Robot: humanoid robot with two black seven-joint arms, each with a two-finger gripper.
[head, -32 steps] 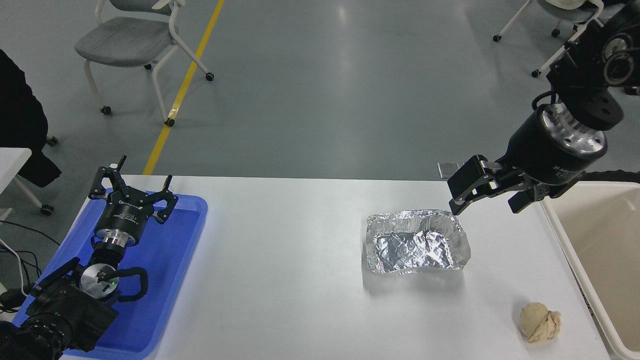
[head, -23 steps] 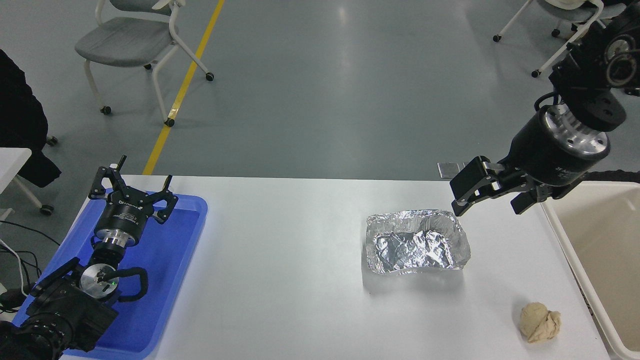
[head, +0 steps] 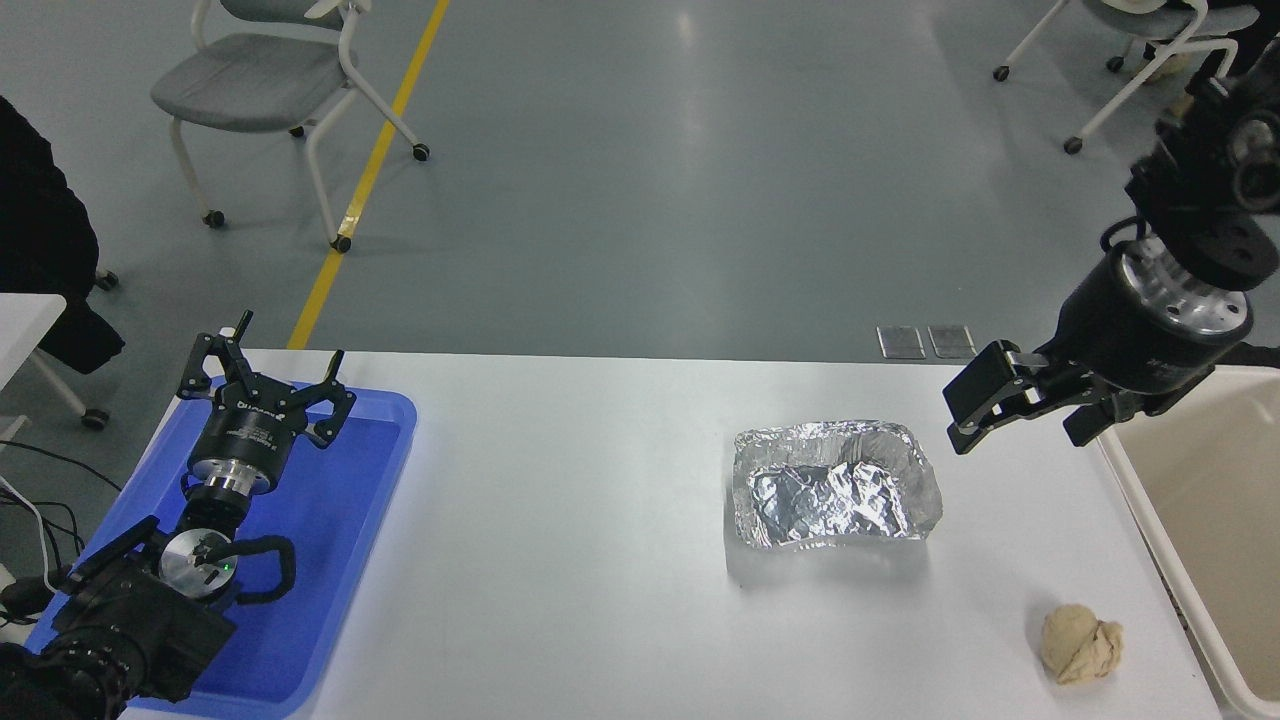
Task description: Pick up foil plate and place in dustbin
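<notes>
The foil plate (head: 835,484), a shiny silver tray with wrinkled raised walls, sits on the white table (head: 570,520) right of centre. My right gripper (head: 1020,422) is open and empty, hovering above the table just right of the plate's far right corner, apart from it. The cream-beige dustbin (head: 1205,520) stands at the right edge, partly cut off. My left gripper (head: 262,385) is parked open over the blue tray at the lower left.
A shallow blue tray (head: 320,540) lies at the table's left end under the left arm. A small beige wadded paper lump (head: 1080,645) lies near the front right. Chairs (head: 270,90) stand on the floor beyond the table.
My right gripper has moved to the right, away from the foil plate's far corner and toward the dustbin. The plate and left arm have not moved.
</notes>
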